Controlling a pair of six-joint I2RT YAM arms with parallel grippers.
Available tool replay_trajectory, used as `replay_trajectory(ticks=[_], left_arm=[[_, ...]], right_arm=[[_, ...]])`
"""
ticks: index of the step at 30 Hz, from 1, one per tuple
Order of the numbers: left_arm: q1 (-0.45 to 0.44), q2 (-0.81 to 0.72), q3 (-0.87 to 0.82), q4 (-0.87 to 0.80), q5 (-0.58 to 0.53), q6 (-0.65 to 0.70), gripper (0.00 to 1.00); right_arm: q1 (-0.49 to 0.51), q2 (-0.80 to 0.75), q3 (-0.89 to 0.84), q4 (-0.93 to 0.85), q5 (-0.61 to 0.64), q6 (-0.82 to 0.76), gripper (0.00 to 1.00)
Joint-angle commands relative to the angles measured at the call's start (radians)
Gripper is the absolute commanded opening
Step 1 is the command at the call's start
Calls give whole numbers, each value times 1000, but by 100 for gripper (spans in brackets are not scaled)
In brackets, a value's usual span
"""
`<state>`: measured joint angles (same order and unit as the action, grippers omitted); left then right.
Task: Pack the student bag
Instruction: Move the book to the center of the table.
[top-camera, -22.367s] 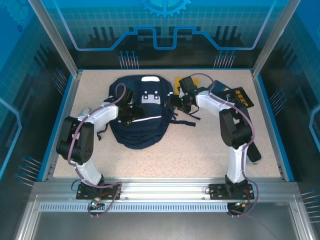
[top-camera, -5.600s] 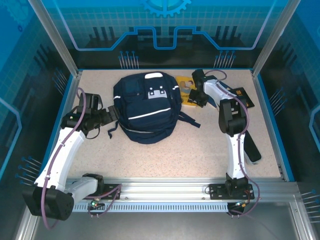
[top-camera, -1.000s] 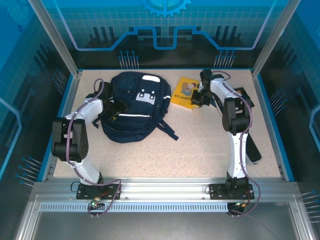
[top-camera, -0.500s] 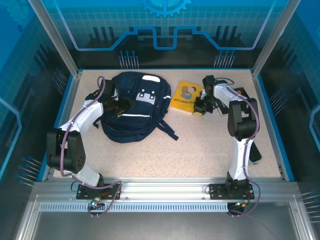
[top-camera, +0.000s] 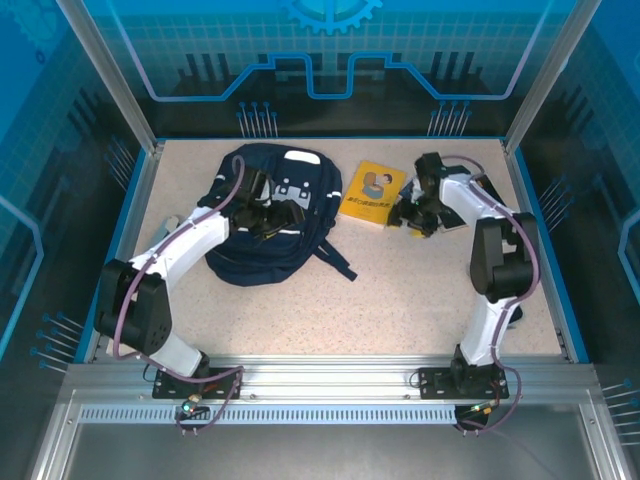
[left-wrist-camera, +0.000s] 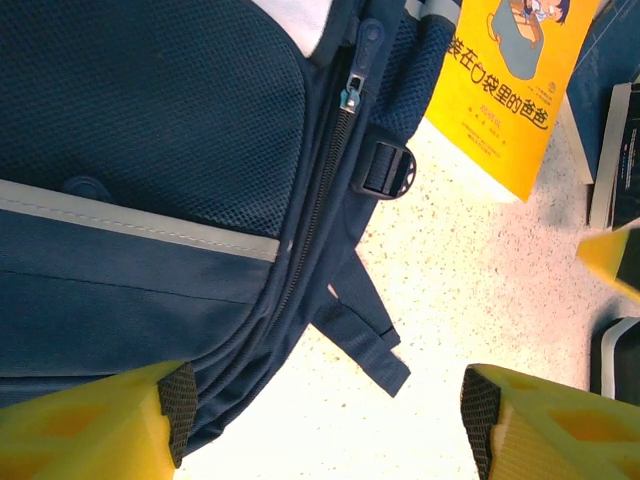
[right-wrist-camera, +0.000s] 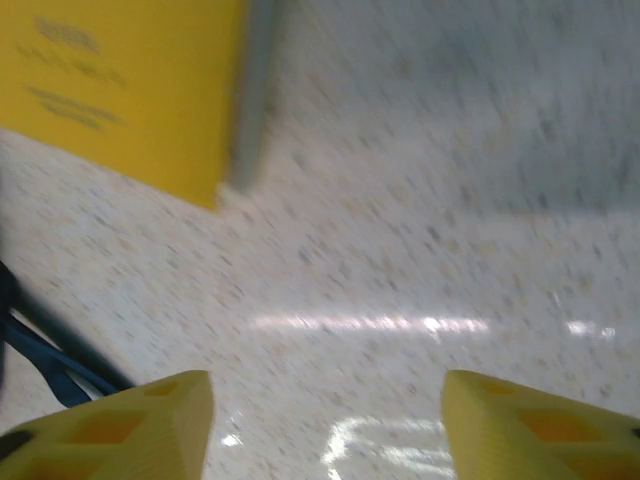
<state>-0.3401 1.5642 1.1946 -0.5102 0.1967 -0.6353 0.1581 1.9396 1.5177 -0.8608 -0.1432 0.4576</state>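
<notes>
The student bag (top-camera: 262, 240), a navy backpack with a thin white stripe and white patches, lies flat at the back left of the table. My left gripper (top-camera: 287, 214) hovers over its middle, open. The left wrist view has the bag (left-wrist-camera: 150, 150), its zip pull (left-wrist-camera: 357, 86), a buckle (left-wrist-camera: 385, 168) and a loose strap end (left-wrist-camera: 365, 335), and my left gripper (left-wrist-camera: 328, 418) holds nothing. My right gripper (top-camera: 405, 214) is open beside the right edge of a yellow book (top-camera: 372, 192). In the right wrist view, bare table lies between the fingers of my right gripper (right-wrist-camera: 325, 425), and the book (right-wrist-camera: 120, 90) is at upper left.
Dark booklets (left-wrist-camera: 612, 140) lie right of the yellow book (left-wrist-camera: 510, 90). A dark bag strap (top-camera: 335, 260) trails onto the table towards the middle. A raised blue rim (top-camera: 120, 235) borders the speckled table.
My left gripper has risen higher over the bag. The right arm's elbow has swung right, and its gripper has shifted a little right, off the book's edge.
</notes>
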Motion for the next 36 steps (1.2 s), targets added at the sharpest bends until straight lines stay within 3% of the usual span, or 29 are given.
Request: replay_trajectory(ticks=[1, 8, 14, 20, 24, 27, 32, 36], left_arm=[[-37, 35, 45, 22, -55, -58, 74], [-53, 60, 84, -3, -86, -98, 74], [-54, 51, 85, -41, -99, -92, 75], [-54, 48, 79, -54, -117, -65, 76], [-54, 52, 84, -58, -117, -37, 76], [-53, 53, 86, -66, -126, -12, 76], [-54, 53, 83, -61, -128, 10, 77], [-54, 58, 82, -53, -129, 20, 77]], right_arm=[[75, 107, 194, -1, 141, 38, 69], [193, 439, 661, -107, 278, 26, 66], [236, 650, 947, -149, 276, 17, 65], [245, 721, 978, -136, 258, -10, 64], [244, 746, 977, -160, 278, -24, 51], [241, 759, 966, -175, 311, -10, 49], [236, 780, 965, -185, 296, -12, 68], [236, 800, 971, -217, 293, -28, 73]])
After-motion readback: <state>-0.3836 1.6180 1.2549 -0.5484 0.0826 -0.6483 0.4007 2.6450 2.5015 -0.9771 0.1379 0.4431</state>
